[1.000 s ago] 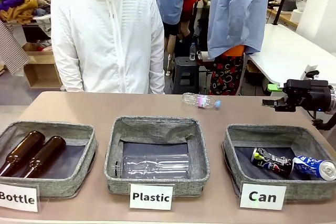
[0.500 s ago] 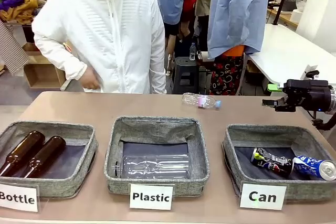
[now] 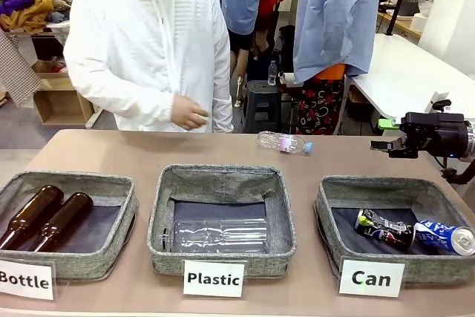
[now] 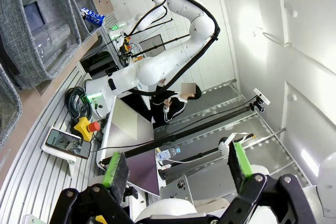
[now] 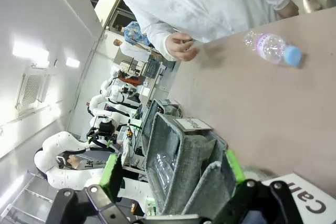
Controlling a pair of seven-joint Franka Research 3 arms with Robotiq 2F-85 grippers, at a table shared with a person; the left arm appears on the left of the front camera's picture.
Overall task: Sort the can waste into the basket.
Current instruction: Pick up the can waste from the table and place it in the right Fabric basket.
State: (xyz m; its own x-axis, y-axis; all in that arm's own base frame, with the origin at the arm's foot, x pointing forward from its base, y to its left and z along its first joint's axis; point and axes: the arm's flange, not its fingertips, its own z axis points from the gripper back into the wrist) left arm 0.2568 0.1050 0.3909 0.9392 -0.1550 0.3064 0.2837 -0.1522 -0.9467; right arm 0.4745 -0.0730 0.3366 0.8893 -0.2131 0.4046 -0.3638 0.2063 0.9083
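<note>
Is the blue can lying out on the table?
No, the blue can lies inside the Can basket, beside the black can.

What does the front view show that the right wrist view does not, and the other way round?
Front view, not the right wrist view: two brown glass bottles in the grey fabric basket marked "Bottle", and the black metal can and blue metal can lying inside the grey fabric basket marked "Can".

Right wrist view, not the front view: the right pincer seen along its own green pads, open, with nothing between them.

Both: the small clear plastic bottle with a blue cap lying on the brown table, the person's hand, the grey basket marked "Plastic" and the white "Can" card.
</note>
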